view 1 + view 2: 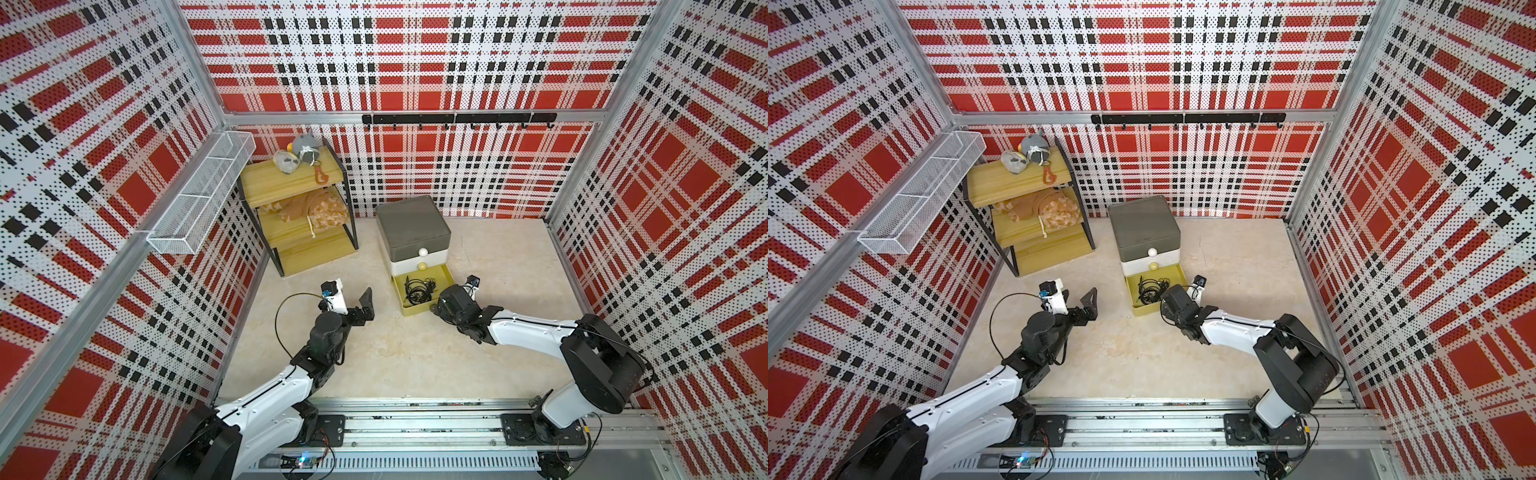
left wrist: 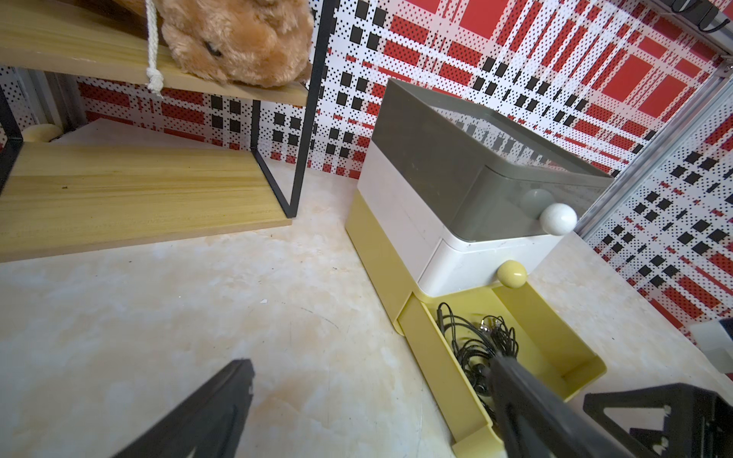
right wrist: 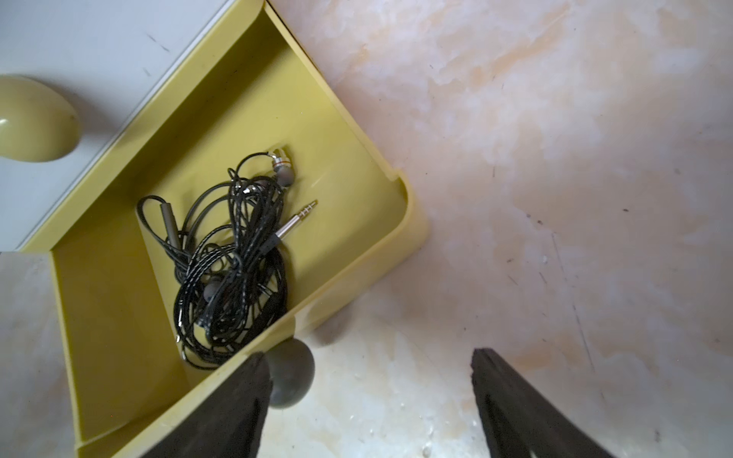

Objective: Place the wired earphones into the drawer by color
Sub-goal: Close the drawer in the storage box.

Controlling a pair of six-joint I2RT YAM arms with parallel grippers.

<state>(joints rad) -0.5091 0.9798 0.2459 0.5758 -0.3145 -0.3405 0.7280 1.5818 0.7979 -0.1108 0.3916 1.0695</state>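
Right wrist view: the right hand (image 3: 369, 357) has its 2 fingers apart and holds nothing. 1 finger is just beside the grey knob (image 3: 291, 374) on the front of the yellow drawer (image 3: 357, 273). The drawer is pulled out. The black earphones (image 3: 230, 253) lie inside it in 1 tangled heap.

They look light, soft and floppy. I think a pinch on the thick middle would work best. Loose loops could catch on the drawer's low walls.

The left hand (image 2: 371, 363) is beside the drawer, with fingers wide apart and empty. The table (image 3: 555, 198) is bare in front of the drawer. Over the drawer's back end, the white drawer (image 2: 476, 257) and grey drawer (image 2: 496, 198) are shut, so room there looks tight.
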